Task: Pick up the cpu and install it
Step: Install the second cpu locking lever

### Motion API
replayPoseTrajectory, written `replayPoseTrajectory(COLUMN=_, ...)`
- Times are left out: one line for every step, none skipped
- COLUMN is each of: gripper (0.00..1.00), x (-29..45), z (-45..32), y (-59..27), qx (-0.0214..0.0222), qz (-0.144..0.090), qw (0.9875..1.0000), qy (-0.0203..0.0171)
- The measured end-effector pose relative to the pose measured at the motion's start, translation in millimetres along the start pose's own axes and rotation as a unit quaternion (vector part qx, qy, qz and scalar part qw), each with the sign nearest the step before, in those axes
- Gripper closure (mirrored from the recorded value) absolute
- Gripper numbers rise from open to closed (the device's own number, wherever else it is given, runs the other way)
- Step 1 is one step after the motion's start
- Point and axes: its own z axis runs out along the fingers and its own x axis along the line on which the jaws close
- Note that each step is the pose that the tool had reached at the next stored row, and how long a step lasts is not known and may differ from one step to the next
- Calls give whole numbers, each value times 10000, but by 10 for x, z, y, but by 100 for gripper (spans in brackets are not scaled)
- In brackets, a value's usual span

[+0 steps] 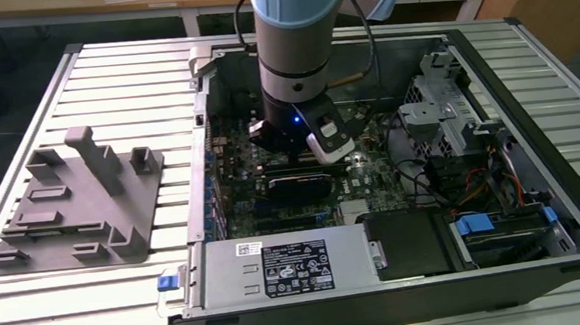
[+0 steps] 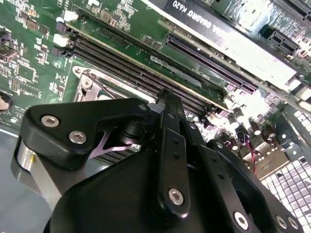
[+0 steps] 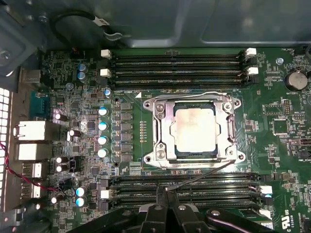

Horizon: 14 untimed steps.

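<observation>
The cpu (image 3: 194,128), a small square chip with a shiny silver-white top, lies flat inside the metal frame of the socket (image 3: 159,131) on the green motherboard (image 3: 272,145). My gripper (image 3: 167,193) hovers over the memory slots (image 3: 184,187) beside the socket, a short way off the cpu and not touching it. Its two black fingers are pressed together with the end of the socket's thin wire lever at their tips. In the second wrist view the gripper (image 2: 168,97) points down at the slots next to the socket's frame (image 2: 90,85). The arm (image 1: 298,69) reaches down into the open computer case (image 1: 383,295).
A grey plastic tray (image 1: 76,202) with upright posts sits on the slatted table at the exterior view's left. Inside the case are a graphics card (image 1: 297,184), a power supply (image 1: 282,265), drive bays (image 1: 447,115) and loose cables (image 1: 478,186). A thin wire lever (image 3: 214,171) lies beside the socket.
</observation>
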Motion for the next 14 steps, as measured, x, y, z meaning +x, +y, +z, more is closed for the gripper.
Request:
replayPoseTrajectory(gripper=89, x=0, z=0, y=0, qx=-1, qz=0, qw=10000, qy=0)
replayPoseTrajectory(gripper=89, x=0, z=1, y=0, qx=-1, qz=0, qw=10000, qy=0)
replayPoseTrajectory(gripper=89, x=0, z=1, y=0, qx=-1, qz=0, qw=10000, qy=0)
replayPoseTrajectory(gripper=89, x=0, z=0, y=0, qx=-1, qz=0, qw=10000, qy=0)
replayPoseTrajectory(gripper=89, x=1, z=-3, y=0, qx=0, qz=0, qw=10000, qy=0)
replayPoseTrajectory(gripper=89, x=1, z=-11, y=1, qx=0, qz=0, qw=10000, qy=1)
replayPoseTrajectory(gripper=89, x=0, z=-21, y=3, qx=-1, qz=0, qw=10000, qy=0)
replayPoseTrajectory(gripper=89, x=0, z=-35, y=5, qx=-1, qz=0, qw=10000, qy=0)
replayPoseTrajectory(gripper=89, x=0, z=-54, y=8, qx=-1, qz=0, qw=10000, qy=0)
replayPoseTrajectory(gripper=89, x=-1, z=-74, y=11, qx=-1, qz=0, qw=10000, qy=0)
replayPoseTrajectory(gripper=89, x=-1, z=-96, y=14, qx=-1, qz=0, qw=10000, qy=0)
replayPoseTrajectory(gripper=89, x=-1, z=-116, y=18, qx=-1, qz=1, qw=10000, qy=0)
replayPoseTrajectory(gripper=89, x=-2, z=-136, y=20, qx=-1, qz=1, qw=10000, qy=0)
replayPoseTrajectory(gripper=89, x=-2, z=-156, y=23, qx=-1, qz=2, qw=10000, qy=0)
